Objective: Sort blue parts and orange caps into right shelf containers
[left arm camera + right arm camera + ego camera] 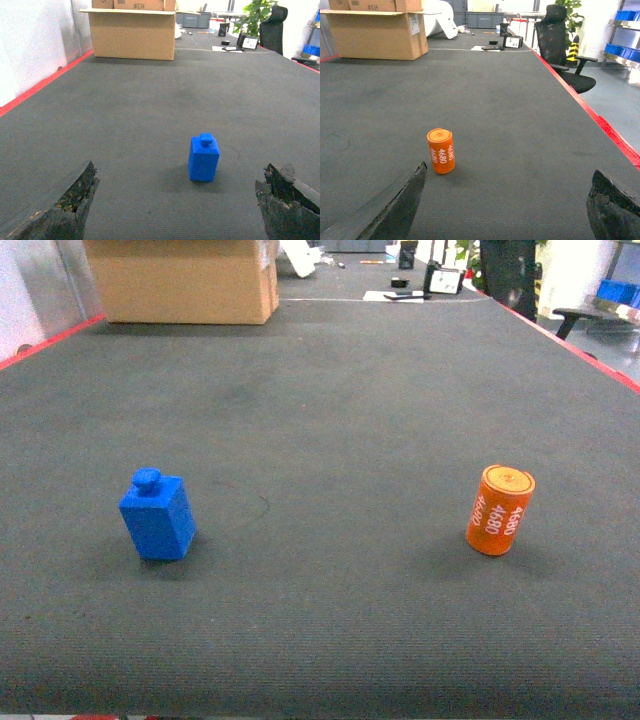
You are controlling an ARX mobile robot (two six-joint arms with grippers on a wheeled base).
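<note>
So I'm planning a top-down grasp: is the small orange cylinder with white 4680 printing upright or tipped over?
Upright: the orange cylinder stands on its end, flat top up.

A wide dark grey surface (330,390) edged in red stretches before me. At its far left sits a cardboard box (185,280); a black office chair (560,47) stands off its right side, a white wall (30,35) on my left.

Blue part and orange cap, both standing upright, well apart.
You have the blue part (157,517) on the left: a bright blue block with a small round knob on top. The orange cap (500,510) stands on the right: a stubby cylinder, white "4680" printed twice down its side, flat end up.
</note>
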